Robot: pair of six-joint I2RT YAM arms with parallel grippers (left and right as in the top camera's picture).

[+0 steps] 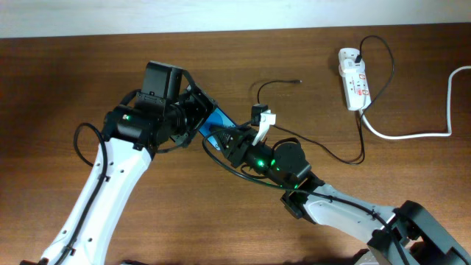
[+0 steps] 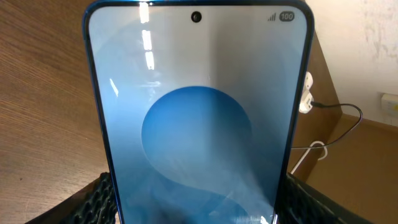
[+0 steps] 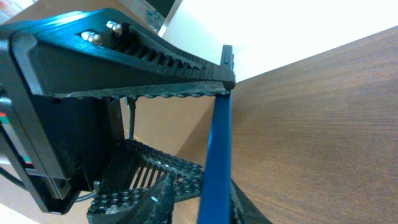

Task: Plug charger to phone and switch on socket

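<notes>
The phone (image 2: 199,124), blue screen lit, fills the left wrist view. My left gripper (image 2: 202,208) is shut on its two long sides, holding it raised over the table's middle (image 1: 215,121). My right gripper (image 3: 205,198) stands at the phone's free end (image 3: 216,155), one finger on either side of its thin blue edge; the jaws are narrow, and a gap shows on the left. The charger (image 1: 276,82) is a thin black cable; its tip (image 1: 297,81) lies loose on the wood. The white socket (image 1: 353,77) sits at the far right.
A thick white cord (image 1: 412,135) runs from the socket towards the right edge. More black cable (image 1: 360,140) loops down from the socket towards my right arm (image 1: 331,202). A pale wall borders the table's far edge.
</notes>
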